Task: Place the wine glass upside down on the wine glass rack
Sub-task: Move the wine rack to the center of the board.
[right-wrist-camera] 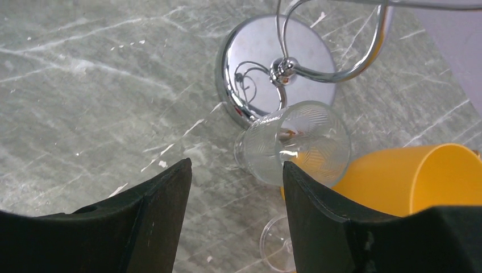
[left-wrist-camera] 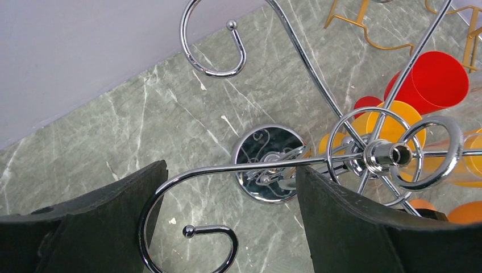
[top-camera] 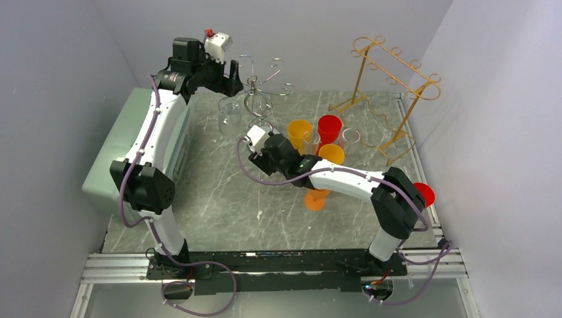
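The chrome wine glass rack (top-camera: 262, 87) stands at the back of the table, with curled hook arms. My left gripper (top-camera: 232, 85) hovers open at its left side. In the left wrist view one hook arm of the rack (left-wrist-camera: 267, 165) runs across the gap of that gripper (left-wrist-camera: 230, 168), untouched. A clear glass (right-wrist-camera: 295, 142) stands upright beside the rack's round base (right-wrist-camera: 267, 57). It has no stem, and part of another glass shows in the gap of my open right gripper (right-wrist-camera: 236, 164). Another clear glass (top-camera: 230, 118) sits below the left gripper; whether it hangs I cannot tell.
Yellow (top-camera: 299, 130), red (top-camera: 329, 126) and orange (top-camera: 331, 154) cups and clear glasses (top-camera: 350, 139) cluster right of the rack. A gold wire rack (top-camera: 391, 79) stands at the back right. A green box (top-camera: 122, 149) lies on the left, a red cup (top-camera: 424, 193) by the right arm.
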Controlling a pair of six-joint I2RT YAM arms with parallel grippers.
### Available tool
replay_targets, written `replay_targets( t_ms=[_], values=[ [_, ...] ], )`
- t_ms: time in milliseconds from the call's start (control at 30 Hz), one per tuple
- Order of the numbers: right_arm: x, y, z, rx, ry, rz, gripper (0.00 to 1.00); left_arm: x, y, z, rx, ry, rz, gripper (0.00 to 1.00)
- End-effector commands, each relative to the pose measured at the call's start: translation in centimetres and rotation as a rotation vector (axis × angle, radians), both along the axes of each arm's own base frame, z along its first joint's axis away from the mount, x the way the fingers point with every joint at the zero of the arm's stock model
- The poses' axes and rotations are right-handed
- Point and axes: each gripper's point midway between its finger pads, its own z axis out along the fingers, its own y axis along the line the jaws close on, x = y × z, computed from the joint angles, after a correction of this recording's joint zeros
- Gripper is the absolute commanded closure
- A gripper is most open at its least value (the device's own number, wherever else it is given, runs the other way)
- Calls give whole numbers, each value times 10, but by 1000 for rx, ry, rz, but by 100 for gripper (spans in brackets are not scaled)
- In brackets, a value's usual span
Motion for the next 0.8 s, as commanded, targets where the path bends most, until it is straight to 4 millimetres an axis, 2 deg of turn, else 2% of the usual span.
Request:
replay_targets(
  t_ms=[0,233,467,533,767],
  values=[
    [16,9,23,62,-88,1,38,-16,-7,28,-38,-47,-33,12],
    [30,5,13,58,-64,-16,38,-15,-6,26,-36,-43,-31,12],
    [30,4,-13,18,-19,-20,41,-13,-6,25,-35,-41,-29,12],
    [30,4,-18,16,-5,-23,45,-13,-6,24,-35,-40,-29,12],
    [30,6,-24,-6,52,-36,72,-12,-6,24,-36,-41,-28,12]
  ],
)
